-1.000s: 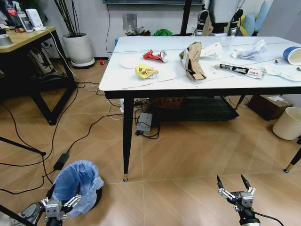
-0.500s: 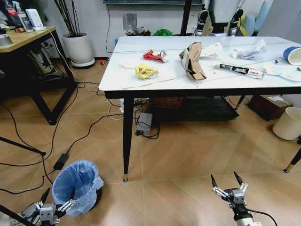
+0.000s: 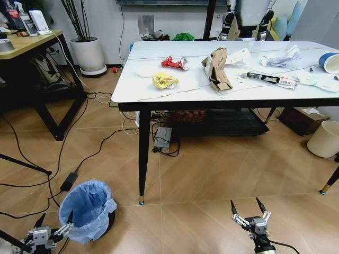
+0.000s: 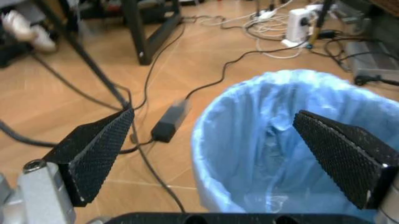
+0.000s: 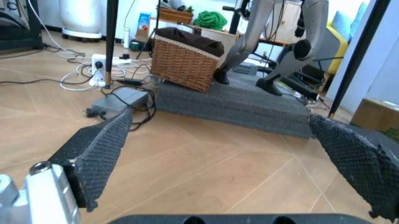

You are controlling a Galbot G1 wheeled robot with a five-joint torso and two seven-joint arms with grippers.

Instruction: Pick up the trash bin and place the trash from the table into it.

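Observation:
The trash bin (image 3: 86, 210), lined with a crinkled light-blue bag, stands on the floor near the table's front left leg. My left gripper (image 3: 55, 216) hangs open just short of its near rim; in the left wrist view the left gripper (image 4: 212, 114) is open, with the trash bin (image 4: 293, 149) ahead of it and one finger over the bin's mouth. My right gripper (image 3: 245, 202) is open low over bare floor, and the right gripper (image 5: 219, 115) holds nothing. On the table (image 3: 185, 92) lie a red can (image 3: 175, 62), yellow wrapper (image 3: 164, 80), brown cardboard (image 3: 217, 67), crumpled paper (image 3: 279, 57) and a cup (image 3: 329, 61).
Black cables and a power adapter (image 3: 69, 181) trail across the floor left of the bin. A slim table leg (image 3: 143, 159) stands just beyond it. A wooden desk (image 3: 26, 43) is at far left and a cream bin (image 3: 324, 138) at right. Under the table sits a wicker basket (image 5: 187, 65).
Both grippers have dropped lower in the head view and moved to the left. The left one has pulled away from the bin's rim. Bin and trash have not moved.

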